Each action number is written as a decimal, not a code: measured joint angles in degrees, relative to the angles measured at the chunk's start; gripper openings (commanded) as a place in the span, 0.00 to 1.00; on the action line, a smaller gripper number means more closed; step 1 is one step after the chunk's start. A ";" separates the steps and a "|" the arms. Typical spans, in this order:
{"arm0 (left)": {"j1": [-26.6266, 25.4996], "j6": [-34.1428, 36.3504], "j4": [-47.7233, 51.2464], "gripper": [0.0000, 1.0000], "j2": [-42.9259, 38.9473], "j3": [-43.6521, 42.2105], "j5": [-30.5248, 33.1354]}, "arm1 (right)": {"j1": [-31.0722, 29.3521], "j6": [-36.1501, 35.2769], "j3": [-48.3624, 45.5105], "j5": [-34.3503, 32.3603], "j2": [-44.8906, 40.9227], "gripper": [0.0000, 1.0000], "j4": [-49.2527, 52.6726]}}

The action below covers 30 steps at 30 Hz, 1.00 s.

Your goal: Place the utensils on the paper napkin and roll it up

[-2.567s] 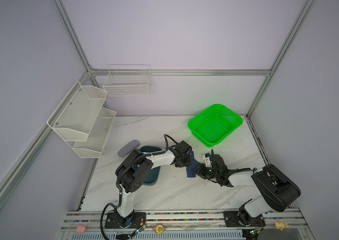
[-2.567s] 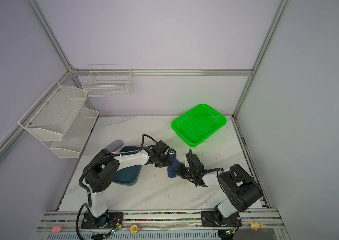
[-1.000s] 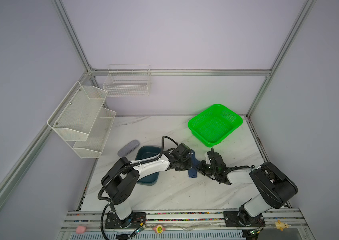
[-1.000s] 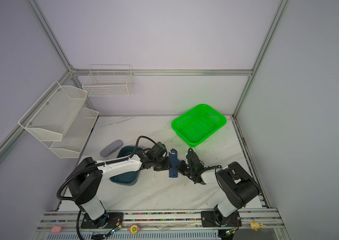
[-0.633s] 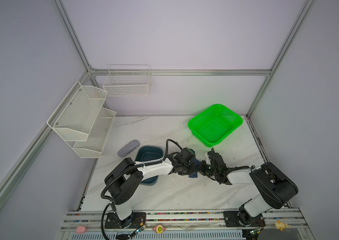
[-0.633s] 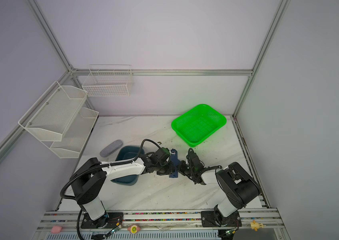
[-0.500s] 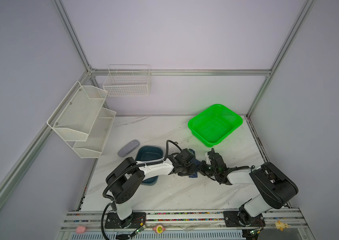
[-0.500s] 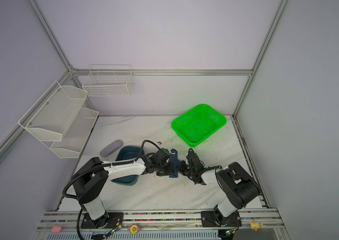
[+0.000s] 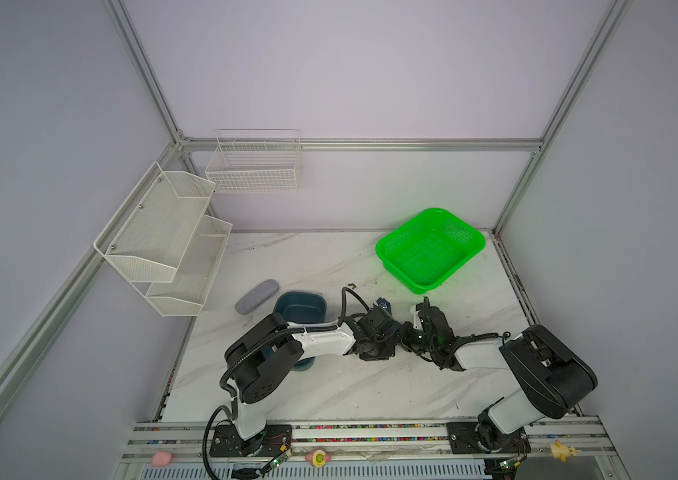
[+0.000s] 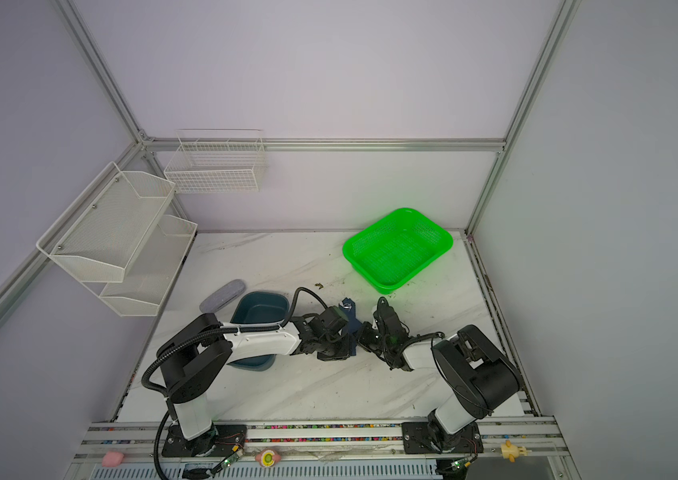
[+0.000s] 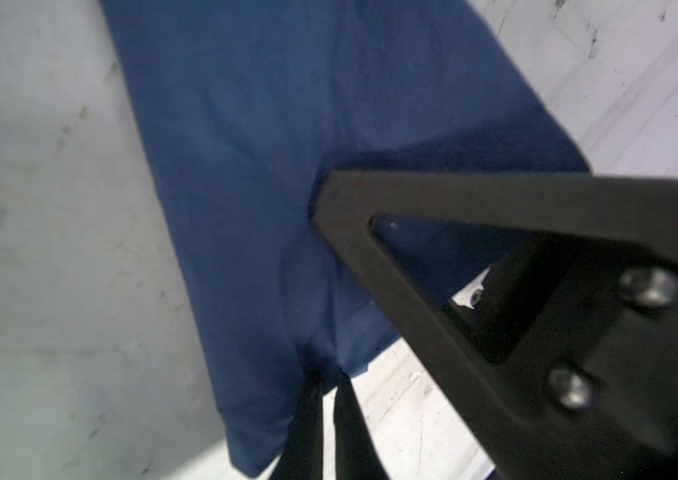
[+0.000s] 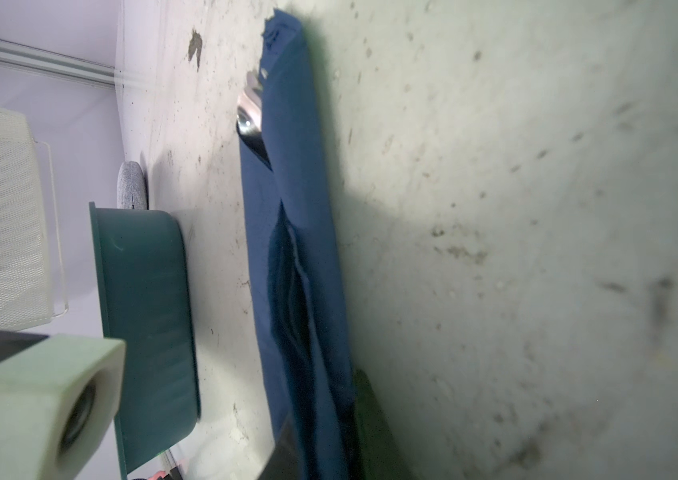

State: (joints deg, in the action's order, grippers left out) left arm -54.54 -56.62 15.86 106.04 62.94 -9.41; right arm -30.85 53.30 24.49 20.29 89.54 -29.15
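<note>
Paper napkin [image 12: 304, 187] is already a narrow navy roll, lying on the marble table [image 10: 329, 386] mid-scene, between my two claws. Utensils [image 12: 249, 113]: only one shiny end shows, poking out at the roll's far end. The rest is hidden, presumably inside. Rolling looks nearly done to me.

Risks, left to right:
- **Teal tray** [image 10: 260, 309]: partly under my left arm, near the roll. A careless pull-back could nudge it.
- **Left claw** [image 10: 345, 337]: closed. One finger [image 11: 329, 208] lies on the cloth; can't tell if any cloth is caught in it. If some is, lifting away drags the wrap open.
- **The roll itself:**
  - The outer flap looks loose along its length and nothing pins it, so it may spring open on release.
  - The exposed metal end could slide out if the roll tips or gets tugged lengthwise.
  - The far corner looks ragged. It's thin paper, so a hard pinch may tear it.
- **Right claw** [image 10: 363, 334]: nearly closed, tips apparently pinching the napkin's near edge. Both claws sit very close, so any uncoordinated move risks a clash.
- **Green basket** [image 10: 419, 267]: well apart, no concern.
</note>
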 measured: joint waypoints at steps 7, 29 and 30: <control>-1.36 0.07 -1.57 0.12 -7.32 -3.98 4.42 | 0.00 0.00 -0.02 0.00 0.00 0.18 -0.02; -0.55 -2.43 -2.01 0.11 -4.92 -5.31 8.09 | 0.00 0.00 -0.28 0.02 0.00 0.18 -0.57; -0.63 -2.82 -2.12 0.11 -4.79 -5.70 7.93 | 0.00 0.00 -0.31 0.02 0.00 0.18 -0.57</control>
State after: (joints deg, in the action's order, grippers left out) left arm -55.18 -59.44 13.74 101.25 57.23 -1.48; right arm -30.85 53.30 24.18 20.32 89.54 -29.71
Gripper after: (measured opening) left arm 0.112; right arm 0.179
